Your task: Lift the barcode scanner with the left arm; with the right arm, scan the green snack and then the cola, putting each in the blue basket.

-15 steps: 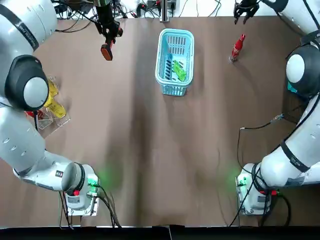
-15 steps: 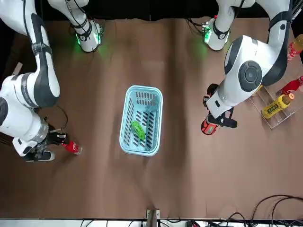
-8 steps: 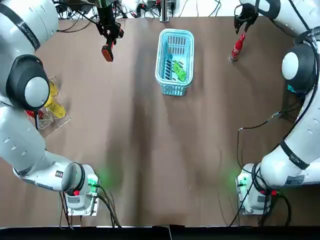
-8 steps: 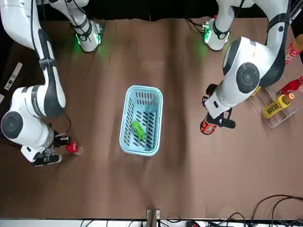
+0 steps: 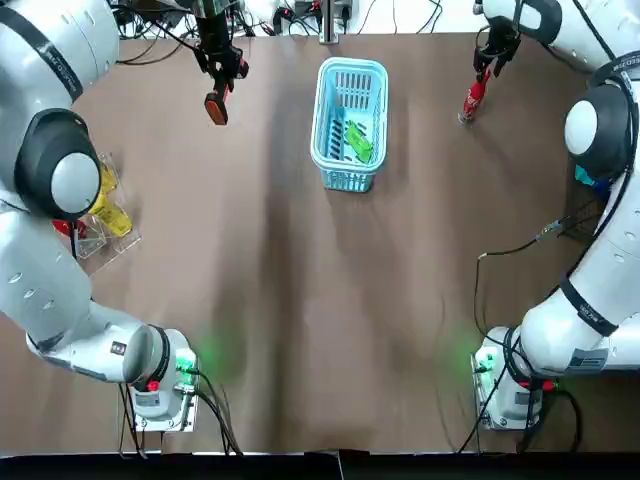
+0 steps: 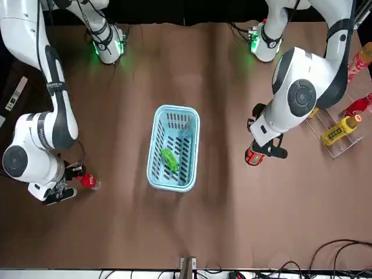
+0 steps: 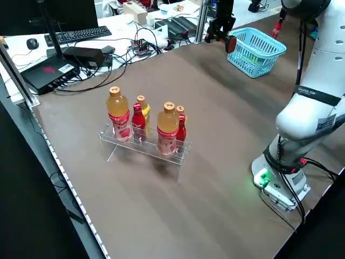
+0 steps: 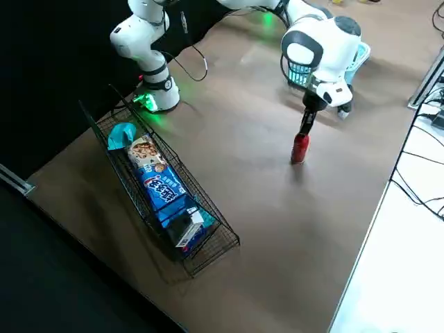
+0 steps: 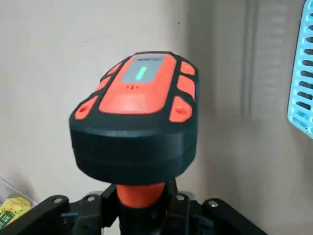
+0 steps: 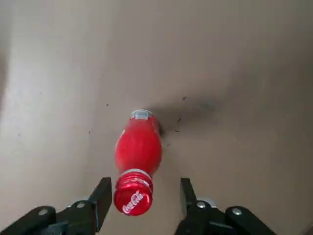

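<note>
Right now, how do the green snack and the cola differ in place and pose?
The green snack lies flat inside the blue basket; the cola stands upright on the table, outside it. Nothing is at the green snack, while the right gripper hangs open around the cola's cap without clamping it. Both are unheld. The left gripper holds the barcode scanner on the basket's other side.

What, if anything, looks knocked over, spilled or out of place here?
Nothing stands out. The cola stands upright under the open right hand, the green snack lies inside the blue basket, the left hand holds the scanner above the table, and the racked bottles all stand upright.
</note>
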Tool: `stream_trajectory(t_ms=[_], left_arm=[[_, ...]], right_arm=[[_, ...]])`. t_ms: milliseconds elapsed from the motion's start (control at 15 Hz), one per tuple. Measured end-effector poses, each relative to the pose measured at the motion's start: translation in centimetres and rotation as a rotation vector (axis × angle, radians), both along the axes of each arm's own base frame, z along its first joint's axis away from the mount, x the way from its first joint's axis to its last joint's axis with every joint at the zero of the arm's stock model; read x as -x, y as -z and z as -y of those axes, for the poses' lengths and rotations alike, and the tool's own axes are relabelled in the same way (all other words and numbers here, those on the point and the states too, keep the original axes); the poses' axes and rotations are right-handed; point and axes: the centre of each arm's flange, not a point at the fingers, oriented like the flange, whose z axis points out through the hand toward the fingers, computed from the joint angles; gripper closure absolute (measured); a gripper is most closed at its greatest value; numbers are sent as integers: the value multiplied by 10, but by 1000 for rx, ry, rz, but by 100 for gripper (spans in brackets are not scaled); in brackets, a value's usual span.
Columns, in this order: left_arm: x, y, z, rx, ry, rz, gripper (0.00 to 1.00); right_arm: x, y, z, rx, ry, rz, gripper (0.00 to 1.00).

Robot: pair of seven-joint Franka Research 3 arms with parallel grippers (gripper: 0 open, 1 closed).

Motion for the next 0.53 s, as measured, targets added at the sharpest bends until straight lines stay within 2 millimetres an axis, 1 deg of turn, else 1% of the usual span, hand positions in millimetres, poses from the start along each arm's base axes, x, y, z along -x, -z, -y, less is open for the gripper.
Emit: stream_trajectory(t_ms=[333, 400, 533], left_arm=[[0, 0, 0, 0, 0, 0, 65], [0, 0, 0, 0, 0, 0, 65], [0, 0, 0, 0, 0, 0, 65]], right_arm=[[-1, 14, -6, -18, -19, 8, 40], [-1, 15, -7, -27, -14, 7, 48], [-1, 14, -7, -36, -8, 8, 56]])
